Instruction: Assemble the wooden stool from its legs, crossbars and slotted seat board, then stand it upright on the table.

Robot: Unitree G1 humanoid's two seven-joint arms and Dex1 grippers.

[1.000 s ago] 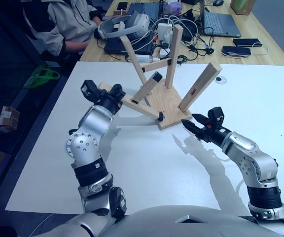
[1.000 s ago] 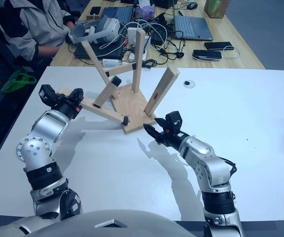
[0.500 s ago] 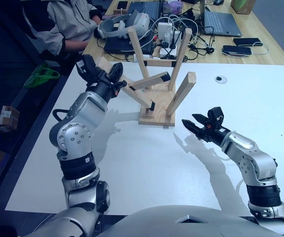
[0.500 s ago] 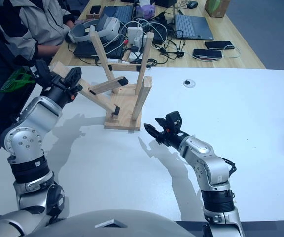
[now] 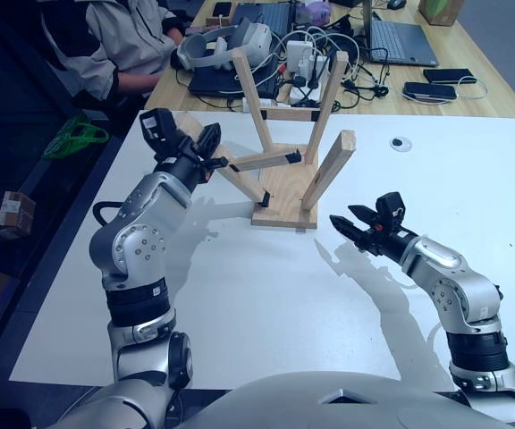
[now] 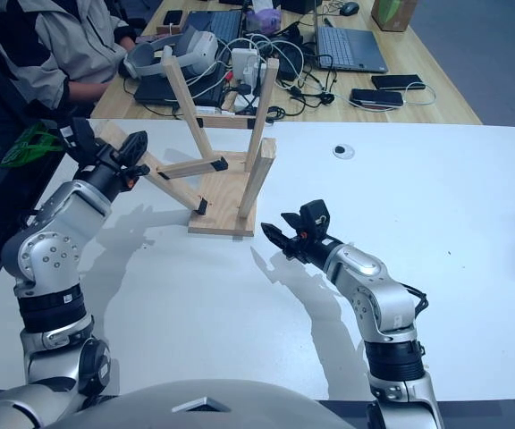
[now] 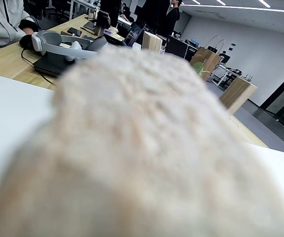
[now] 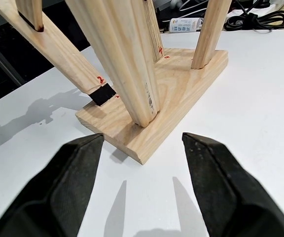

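Note:
The wooden stool lies upside down on the white table, its seat board flat and its legs pointing up. A crossbar links two legs. One slanted leg with a black tip leans out toward the table's left side. My left gripper is shut on that leg's upper end, and the same wood shows as a blur close up in the left wrist view. My right gripper hovers open just right of the seat board, a short gap away, with nothing between its fingers.
A wooden desk behind the table carries laptops, a headset, cables and phones. A person sits at its left end. A small round disc lies on the table at the back right. The table's left edge drops off near my left arm.
A second ago the stool was turned askew; my left gripper swung it so the seat board lies straight. In that time that gripper has risen with the leg. The right arm stayed still.

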